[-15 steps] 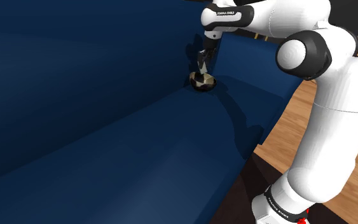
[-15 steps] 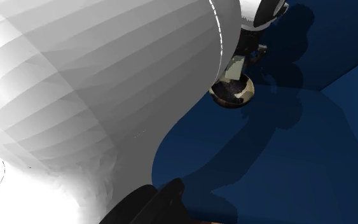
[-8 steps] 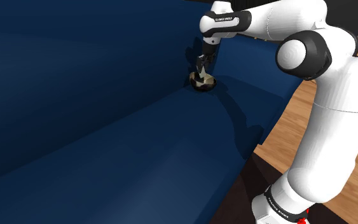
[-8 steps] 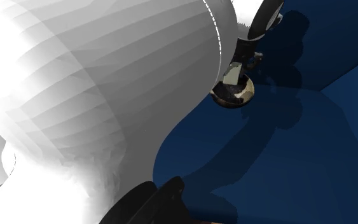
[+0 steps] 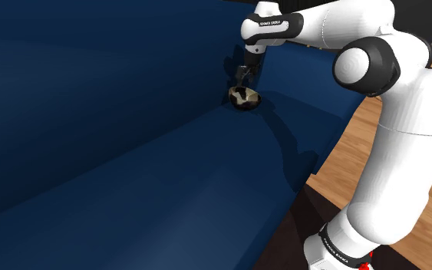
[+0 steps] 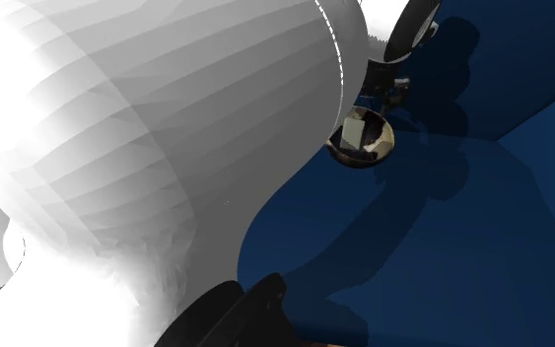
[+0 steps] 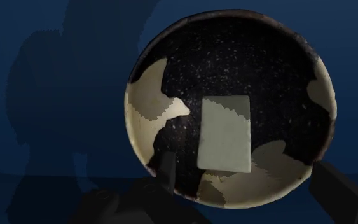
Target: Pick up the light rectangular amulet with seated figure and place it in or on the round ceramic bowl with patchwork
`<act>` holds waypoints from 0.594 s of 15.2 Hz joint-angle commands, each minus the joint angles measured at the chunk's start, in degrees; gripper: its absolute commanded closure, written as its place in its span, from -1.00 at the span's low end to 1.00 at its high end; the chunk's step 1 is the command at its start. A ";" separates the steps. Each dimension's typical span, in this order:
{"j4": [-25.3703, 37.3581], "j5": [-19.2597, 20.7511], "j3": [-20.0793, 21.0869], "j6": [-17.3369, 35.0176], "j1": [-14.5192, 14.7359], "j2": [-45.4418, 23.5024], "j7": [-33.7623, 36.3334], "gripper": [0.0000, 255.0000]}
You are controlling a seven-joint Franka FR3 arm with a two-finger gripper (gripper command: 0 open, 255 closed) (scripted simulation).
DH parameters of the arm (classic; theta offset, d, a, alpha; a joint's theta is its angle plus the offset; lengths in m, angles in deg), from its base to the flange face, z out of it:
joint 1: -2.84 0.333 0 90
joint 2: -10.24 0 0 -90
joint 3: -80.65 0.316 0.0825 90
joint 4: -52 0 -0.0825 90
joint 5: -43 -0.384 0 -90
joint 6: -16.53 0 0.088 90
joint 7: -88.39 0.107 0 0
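Note:
The round bowl, dark inside with cream and tan patches, sits on the blue cushion near the corner of the backrest. The light rectangular amulet lies flat inside the bowl, free of the fingers. My black gripper hangs just above the bowl, open. One fingertip shows over the bowl's rim, the other stands outside it. Nothing is between them.
The bowl rests on a dark blue sofa seat with a tall backrest behind. Wooden floor lies past the sofa's end at the shoulder view's right. A large white arm link blocks the second exterior view's left.
The fingers have opened and the amulet, held upright above the bowl before, has dropped and now lies inside it. The arm has barely moved.

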 commanded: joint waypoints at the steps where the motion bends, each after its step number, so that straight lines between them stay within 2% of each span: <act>1: 0.00 0.00 0.00 0.00 0.00 0.00 0.00 -1.00; 2: 0.00 0.00 0.00 0.00 0.00 0.00 0.00 -1.00; 6: 6.06 0.24 -0.13 -6.87 -0.12 0.83 0.21 -1.00; 9: 6.06 0.24 -0.13 -6.87 -0.12 0.84 0.21 -1.00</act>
